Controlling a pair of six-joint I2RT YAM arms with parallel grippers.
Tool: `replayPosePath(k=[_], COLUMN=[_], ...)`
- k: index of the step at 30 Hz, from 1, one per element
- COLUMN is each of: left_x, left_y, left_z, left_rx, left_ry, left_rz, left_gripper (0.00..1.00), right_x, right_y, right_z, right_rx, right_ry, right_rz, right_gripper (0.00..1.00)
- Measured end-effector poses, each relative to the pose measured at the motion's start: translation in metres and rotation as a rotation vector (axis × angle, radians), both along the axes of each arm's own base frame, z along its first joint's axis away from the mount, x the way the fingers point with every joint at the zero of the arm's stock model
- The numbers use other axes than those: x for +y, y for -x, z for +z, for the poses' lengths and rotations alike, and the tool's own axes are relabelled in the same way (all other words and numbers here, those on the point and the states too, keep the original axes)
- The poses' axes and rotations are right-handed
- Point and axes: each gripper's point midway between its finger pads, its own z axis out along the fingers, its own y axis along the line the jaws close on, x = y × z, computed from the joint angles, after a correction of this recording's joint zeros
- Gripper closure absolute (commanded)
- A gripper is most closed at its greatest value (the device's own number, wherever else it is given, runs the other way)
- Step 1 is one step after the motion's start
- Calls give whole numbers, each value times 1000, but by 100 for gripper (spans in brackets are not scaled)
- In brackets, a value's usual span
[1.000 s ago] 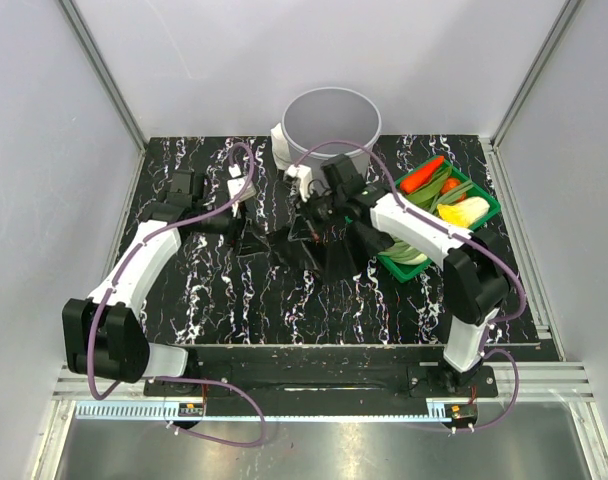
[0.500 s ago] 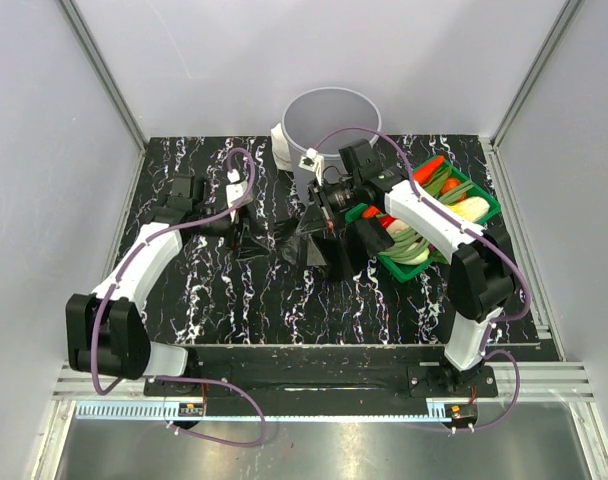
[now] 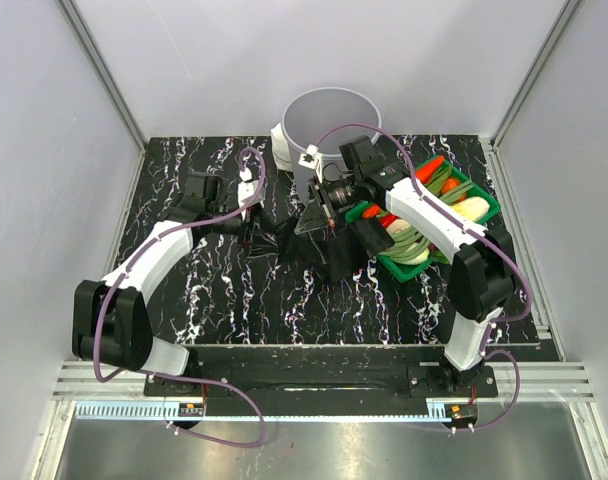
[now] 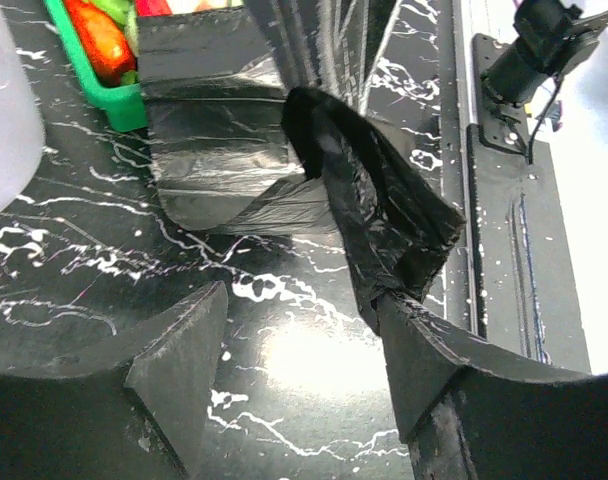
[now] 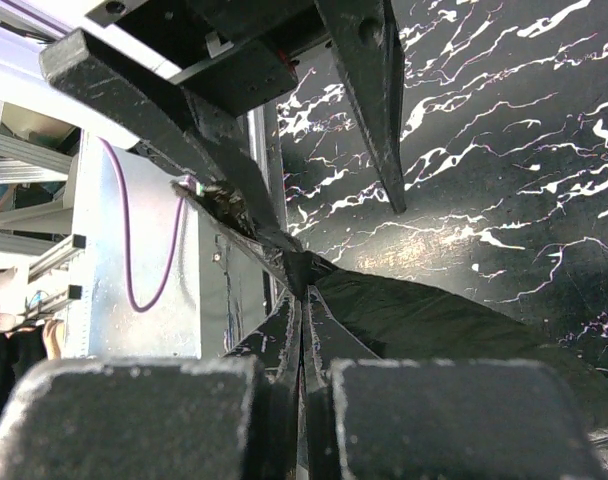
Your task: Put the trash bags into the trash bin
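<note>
Lift step apparently in hand: right fingers [image 5: 144, 420] clenched on a peak of the trash bag [image 4: 224, 150], its bulk on the worktop [image 4: 284, 360] near the bin [image 3: 334, 105]. Left fingers [image 4: 174, 370] released, a fold touching one. Next move calls for closing the left fingers on that fold.

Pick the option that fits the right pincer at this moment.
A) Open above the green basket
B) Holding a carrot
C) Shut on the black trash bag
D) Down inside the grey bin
C: in the right wrist view the right pincer has its fingers pressed together, with a fold of the trash bag pinched between them.
</note>
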Motion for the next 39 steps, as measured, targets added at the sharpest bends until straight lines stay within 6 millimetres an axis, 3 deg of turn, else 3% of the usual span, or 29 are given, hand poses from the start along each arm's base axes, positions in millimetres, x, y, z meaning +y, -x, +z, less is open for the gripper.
replayPosePath(k=[5, 10, 16, 21, 33, 36, 39], left_x=[-8, -11, -12, -10, -2, -1, 0], left_y=[6, 8, 15, 24, 41, 44, 47], left_z=[1, -1, -4, -5, 11, 16, 17], left_rx=[9, 37, 62, 70, 15, 5, 12], left_ry=[12, 26, 34, 33, 36, 41, 39], left_rz=[-32, -48, -74, -105, -168, -173, -171], left_gripper=[54, 65, 100, 100, 100, 100, 100], right_x=[0, 0, 0, -2, -11, -15, -19], right_y=[0, 0, 1, 3, 19, 23, 26], right_z=[0, 0, 0, -2, -4, -8, -12], right_rx=[0, 1, 1, 4, 28, 39, 51], right_ry=[-1, -1, -1, 9, 37, 52, 69], right_rz=[2, 2, 2, 8, 110, 127, 132], right_gripper=[100, 100, 100, 100, 99, 84, 59])
